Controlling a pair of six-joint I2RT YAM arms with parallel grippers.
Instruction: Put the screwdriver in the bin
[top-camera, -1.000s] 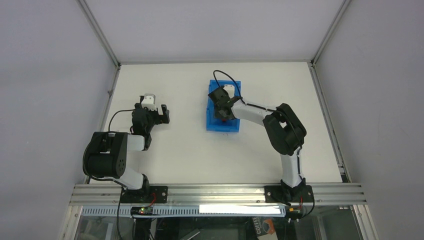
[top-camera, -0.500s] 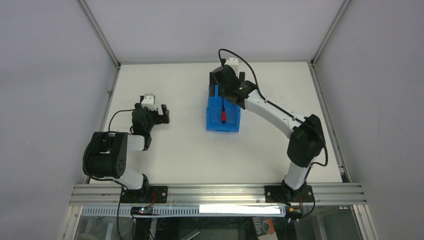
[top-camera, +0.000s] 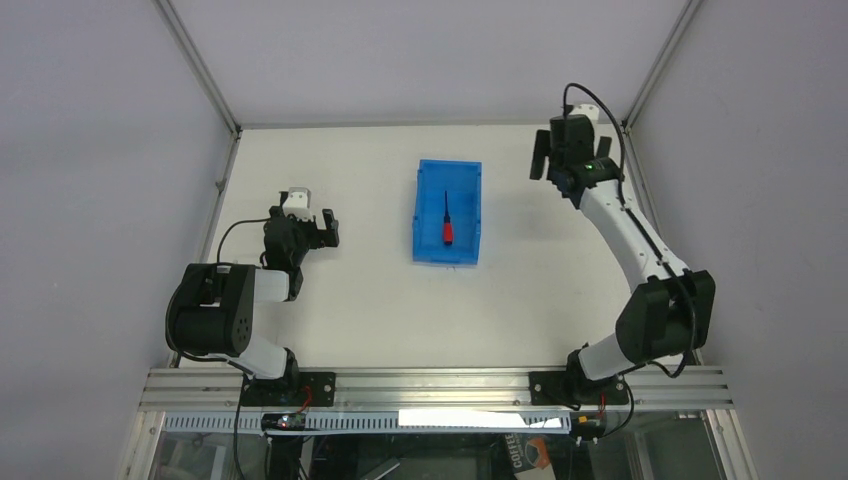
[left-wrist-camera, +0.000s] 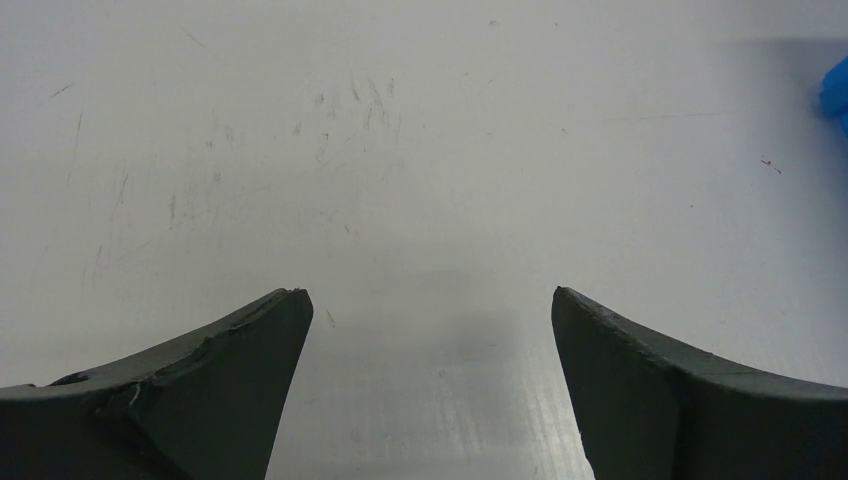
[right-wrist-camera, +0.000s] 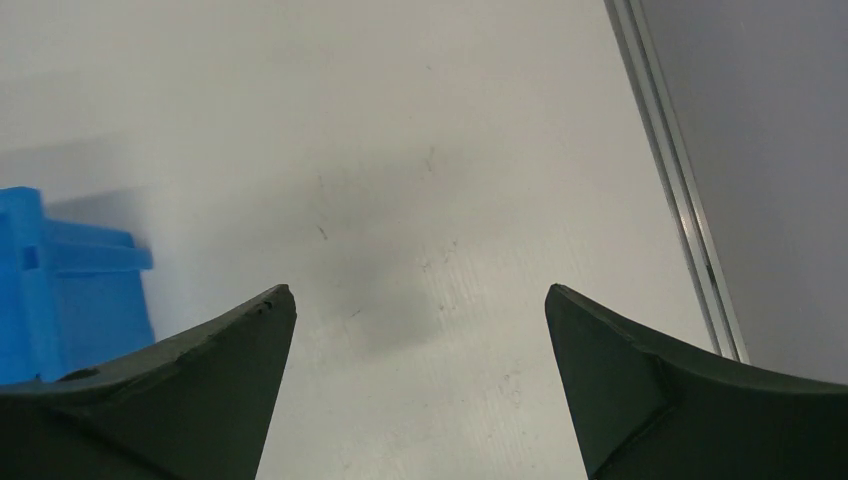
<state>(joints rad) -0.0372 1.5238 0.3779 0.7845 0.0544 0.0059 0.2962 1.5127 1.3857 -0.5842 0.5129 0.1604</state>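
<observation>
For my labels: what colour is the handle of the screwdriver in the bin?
The screwdriver has a red handle; the top external view shows it best.

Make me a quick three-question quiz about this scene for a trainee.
1. True or false: the screwdriver lies inside the blue bin.
2. The screwdriver's red handle points toward: A) the arm bases; B) the far table edge; C) the left arm.
3. Short answer: how do the right arm's jaws stand, and do they hold anything?
Key: 1 true. 2 A. 3 open, holding nothing.
</observation>
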